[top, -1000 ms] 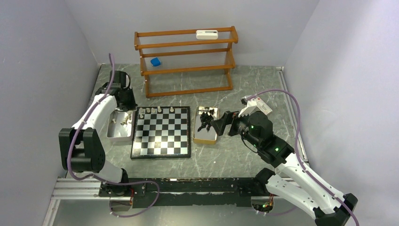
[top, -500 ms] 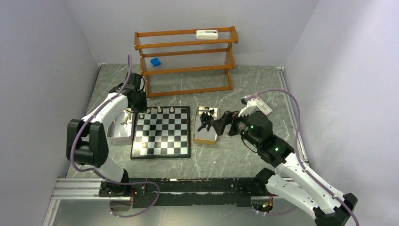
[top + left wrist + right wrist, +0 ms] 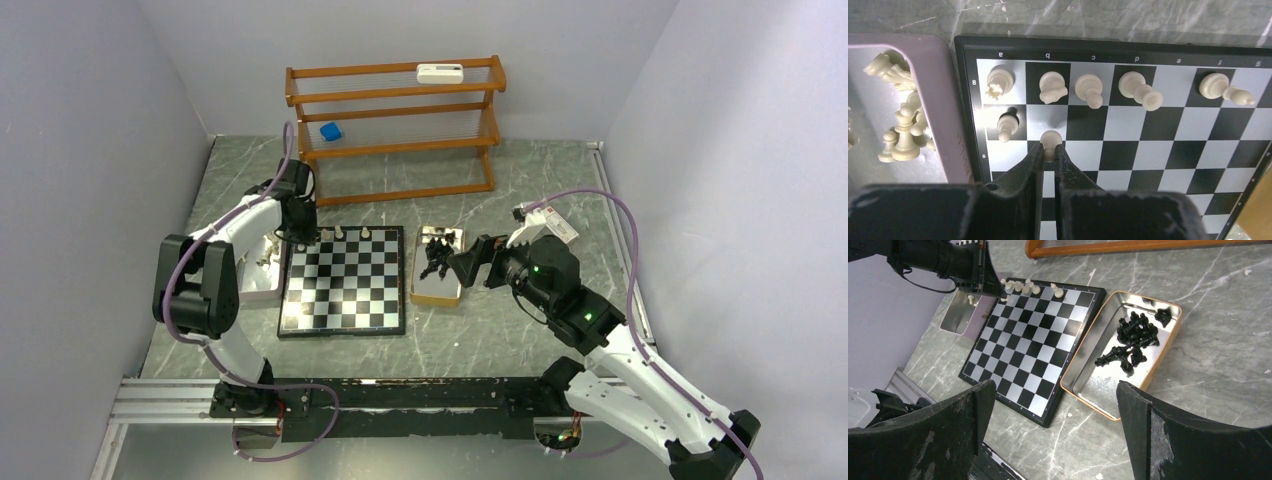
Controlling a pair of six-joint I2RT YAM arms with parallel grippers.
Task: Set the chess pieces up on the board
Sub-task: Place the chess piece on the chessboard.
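My left gripper (image 3: pixel 1050 152) is clamped on a cream pawn (image 3: pixel 1050 140) at the board's (image 3: pixel 1168 145) second row, just beside another pawn (image 3: pixel 1007 125). Five cream pieces (image 3: pixel 1090 90) stand on the far row. My right gripper (image 3: pixel 1055 395) hangs wide apart near the tin (image 3: pixel 1088 385) of black pieces (image 3: pixel 1133 342).

Glossy black-and-silver checkered chessboard (image 3: pixel 1023 345) has a few cream chess pieces (image 3: pixel 1020 287) lined along its far edge. Black chess pieces (image 3: pixel 1133 342) are piled in the gold-rimmed metal tray (image 3: pixel 1088 387) right beside it.
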